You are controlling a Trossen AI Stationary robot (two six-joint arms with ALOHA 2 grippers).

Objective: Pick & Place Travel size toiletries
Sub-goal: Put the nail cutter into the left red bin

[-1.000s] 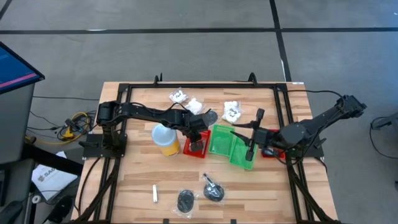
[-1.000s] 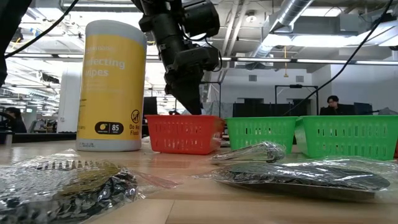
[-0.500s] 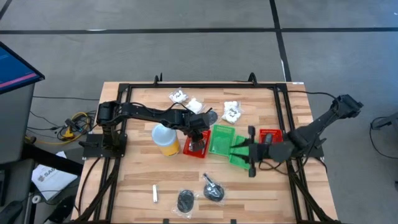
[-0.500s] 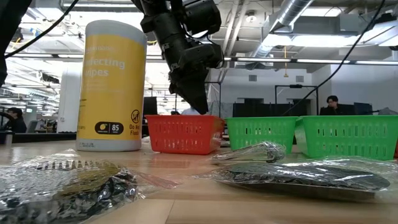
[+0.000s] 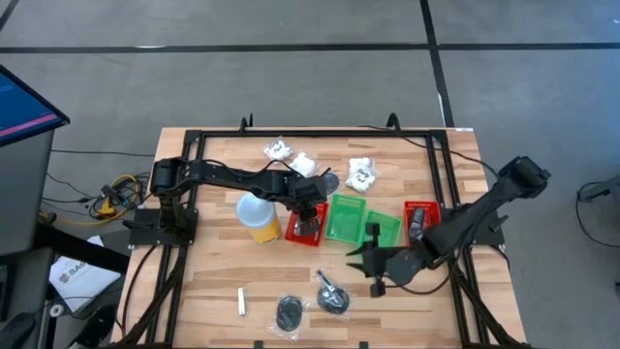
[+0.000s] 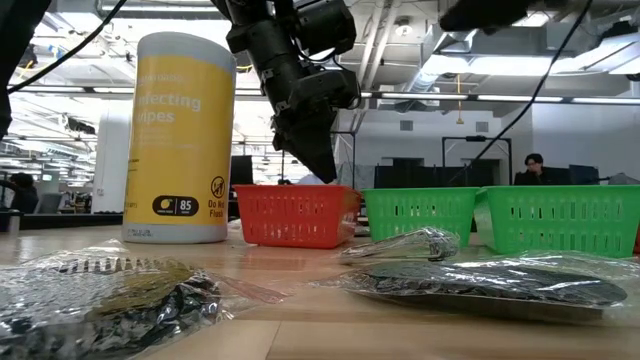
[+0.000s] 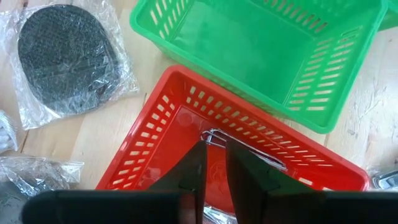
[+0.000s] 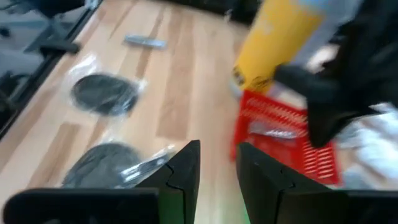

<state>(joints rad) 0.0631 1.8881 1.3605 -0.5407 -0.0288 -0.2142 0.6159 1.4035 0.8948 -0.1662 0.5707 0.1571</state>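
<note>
The high view looks straight down on the whole table (image 5: 213,281), while the low view sits at tabletop height, close behind wrapped discs (image 6: 480,280), facing the red bin (image 6: 295,214) and the room beyond. Each wrist view looks past its own fingers; both seem to share that red bin (image 7: 186,134) (image 8: 283,134).

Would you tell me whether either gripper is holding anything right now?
Neither: the left gripper is empty over the red bin, and the right gripper is open and empty.
</note>
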